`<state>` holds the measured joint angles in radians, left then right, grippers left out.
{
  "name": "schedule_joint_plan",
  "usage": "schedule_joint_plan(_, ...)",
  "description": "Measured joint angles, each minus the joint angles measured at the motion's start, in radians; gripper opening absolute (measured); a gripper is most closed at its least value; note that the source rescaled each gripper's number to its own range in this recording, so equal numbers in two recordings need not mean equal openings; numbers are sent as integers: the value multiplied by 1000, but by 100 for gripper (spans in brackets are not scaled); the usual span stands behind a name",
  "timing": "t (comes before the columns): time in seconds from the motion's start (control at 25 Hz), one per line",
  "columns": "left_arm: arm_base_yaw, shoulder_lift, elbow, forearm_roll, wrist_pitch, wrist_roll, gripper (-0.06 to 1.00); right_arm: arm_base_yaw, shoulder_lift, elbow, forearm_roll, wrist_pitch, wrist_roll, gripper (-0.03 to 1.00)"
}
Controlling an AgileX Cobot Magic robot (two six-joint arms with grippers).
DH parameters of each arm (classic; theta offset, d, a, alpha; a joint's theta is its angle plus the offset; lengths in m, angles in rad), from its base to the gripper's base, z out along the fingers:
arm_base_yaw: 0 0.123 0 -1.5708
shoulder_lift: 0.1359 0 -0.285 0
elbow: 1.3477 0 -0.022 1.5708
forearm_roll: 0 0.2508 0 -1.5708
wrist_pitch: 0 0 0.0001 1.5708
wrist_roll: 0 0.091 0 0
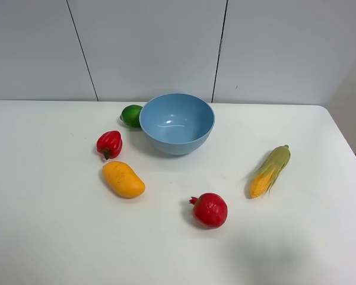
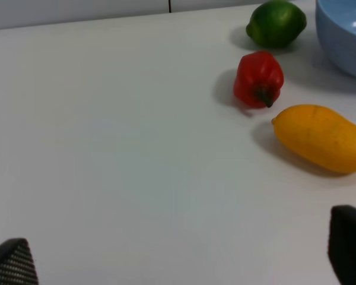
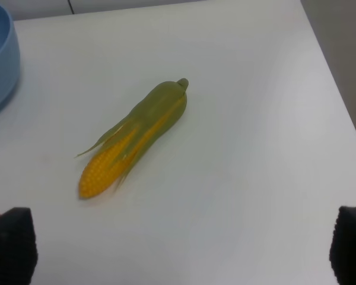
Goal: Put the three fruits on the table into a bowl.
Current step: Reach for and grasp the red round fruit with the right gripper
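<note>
1. The left fingers (image 2: 12,264) stand wide apart, with one tip at each lower corner of the left wrist view. They hold nothing and touch nothing, and only bare desk (image 1: 47,237) lies between them.
2. The right fingers (image 3: 10,243) are spread just as wide. They are empty too and hang clear of the corn cob (image 3: 130,139) ahead of them.
3. The bowl (image 1: 166,144) sits upright near the far edge of the desk, about midway along it.
4. The lime (image 1: 130,115) lies just beside the bowl, on its left-edge side and close to the far edge. Whether the two touch cannot be told.
5. The mango (image 1: 123,179) lies towards the left of the desk's middle. Its long axis slants from far-left to near-right, and its small stem end faces the bell pepper (image 1: 109,143), which sits just beside it on the far side.
6. The pomegranate (image 1: 210,210) rests nearer the near edge, about midway between the left and right edges. Its crown points towards the left edge.
7. The corn cob lies towards the right edge. Its husk tip aims at the far right corner, and its bare kernel end points back towards the near edge.
</note>
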<state>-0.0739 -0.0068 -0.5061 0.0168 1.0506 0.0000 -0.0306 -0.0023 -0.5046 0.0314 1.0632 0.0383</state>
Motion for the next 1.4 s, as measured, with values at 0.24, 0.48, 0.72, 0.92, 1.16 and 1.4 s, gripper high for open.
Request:
schedule_joint_plan(0.24, 0, 0, 0, 0, 0, 0, 100, 0, 0, 0, 0, 0, 0, 100)
schedule_joint_plan(0.48, 0, 0, 0, 0, 0, 0, 100, 0, 0, 0, 5, 0, 0, 100)
schedule_joint_plan(0.72, 0, 0, 0, 0, 0, 0, 100, 21, 110, -82, 29, -56, -3, 100)
schedule_joint_plan(0.92, 0, 0, 0, 0, 0, 0, 100, 136, 474, -234, 168, -165, -141, 100)
schedule_joint_plan(1.16, 0, 0, 0, 0, 0, 0, 100, 361, 988, -464, 204, -186, -335, 100)
schedule_joint_plan(1.4, 0, 0, 0, 0, 0, 0, 100, 576, 1417, -596, 203, -171, -351, 100)
